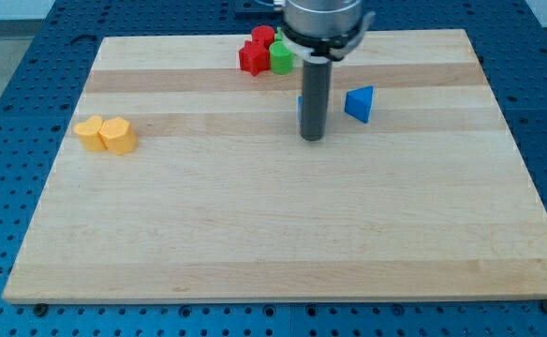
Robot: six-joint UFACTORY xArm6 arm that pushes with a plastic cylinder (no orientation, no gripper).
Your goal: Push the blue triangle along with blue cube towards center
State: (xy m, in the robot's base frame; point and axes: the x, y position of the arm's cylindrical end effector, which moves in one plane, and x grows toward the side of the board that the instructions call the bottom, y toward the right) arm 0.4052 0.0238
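The blue triangle [359, 103] lies on the wooden board [283, 225] in the upper middle, right of my rod. The blue cube [301, 107] is almost wholly hidden behind the rod; only a thin blue sliver shows at the rod's left edge. My tip [312, 138] rests on the board just below and in front of the cube, about 50 px left of the triangle and apart from it.
A red star-shaped block [252, 57], another red block [262, 36] and a green block [281, 57] cluster at the view's top near the board's far edge. Two yellow blocks [90, 132] [118, 135] sit side by side at the view's left.
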